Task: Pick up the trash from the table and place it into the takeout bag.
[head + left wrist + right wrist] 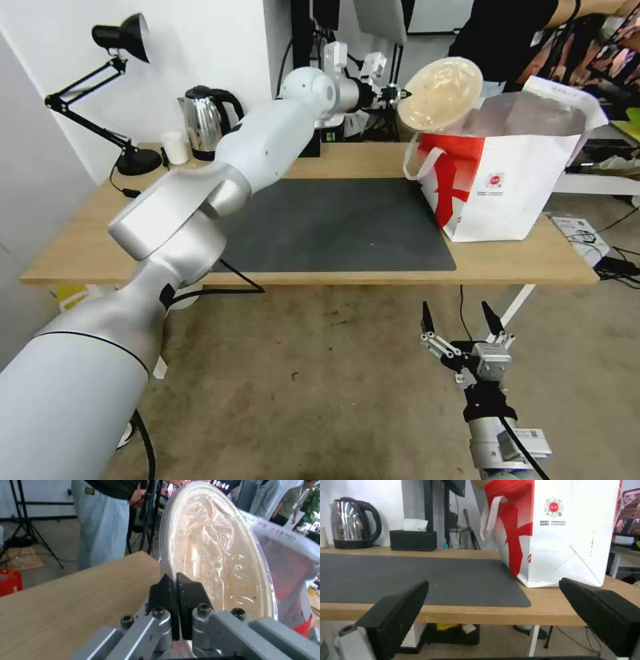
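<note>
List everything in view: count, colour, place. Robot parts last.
beige bowl: one, beige, tilted on edge beside the bag's open top, rim pinched
takeout bag: one, white and red, table's right end
table: one, light wood
mat: one, dark grey, table centre
kettle: one, steel and black, back left
small cup: one, white, beside kettle
desk lamp: one, black, far left
tissue box: one, black, back edge
left gripper: shut on the bowl's rim
right gripper: open, low before the table's front edge
</note>
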